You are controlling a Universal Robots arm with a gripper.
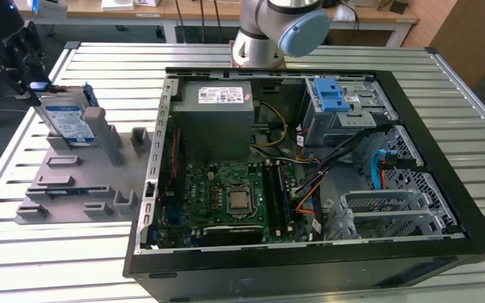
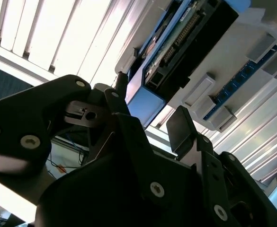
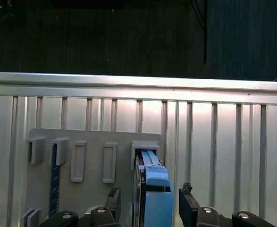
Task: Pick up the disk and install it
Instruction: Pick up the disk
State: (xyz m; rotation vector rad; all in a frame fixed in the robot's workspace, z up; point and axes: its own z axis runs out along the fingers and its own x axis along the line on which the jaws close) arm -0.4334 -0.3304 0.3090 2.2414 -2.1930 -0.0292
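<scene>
Slots in the grey holder (image 1: 83, 173) on the slatted bench (image 1: 57, 252) carry the disk (image 1: 65, 121), which stands on edge at the holder's 11 o'clock corner in the exterior view. The holder lies at 9 o'clock from the open computer case (image 1: 310, 274), which contains a grey power supply (image 1: 217, 120), a green motherboard (image 1: 225, 189), a drive cage with 2 blue tabs (image 1: 331, 98) and cables. The disk is silver, with a blue-and-white label and blue rails. In the first wrist view the end effector (image 3: 150, 189) is spread wide, its 2 fingers (image 3: 188, 203) flanking the disk's blue end with gaps, gripping nothing.
</scene>
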